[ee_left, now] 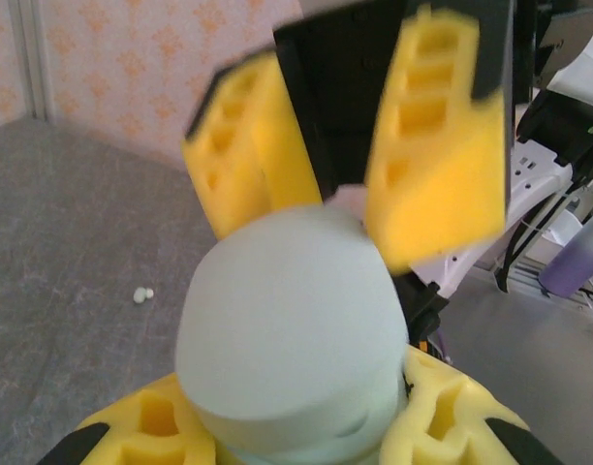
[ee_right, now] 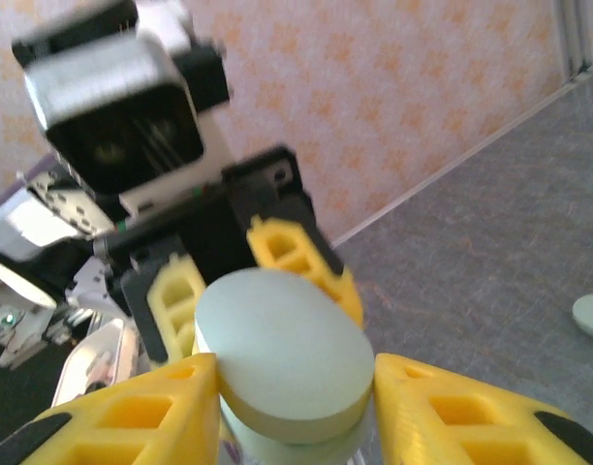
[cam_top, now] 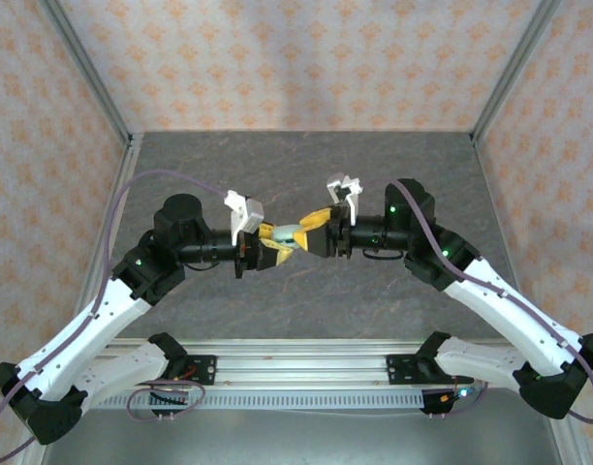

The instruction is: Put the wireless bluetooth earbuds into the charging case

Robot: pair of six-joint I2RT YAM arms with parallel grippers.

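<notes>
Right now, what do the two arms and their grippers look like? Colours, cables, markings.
Both arms: white lower links, black joints with small green lights, a purple cable along each. Left gripper and right gripper: black bodies, yellow ribbed fingers, and a white camera bracket on each wrist.

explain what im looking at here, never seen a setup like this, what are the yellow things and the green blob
These are two robot arms on a grey table, filmed from above and from a camera on each wrist. The yellow blocks are the fingers of each arm's pincer. In the overhead view the left pincer and right pincer meet in the middle, both around the green blob: a mint charging case, held above the table. The left wrist view shows it close up, as does the right wrist view. Two tiny pale earbuds lie on the table, and another mint object sits at the picture's edge.
</notes>
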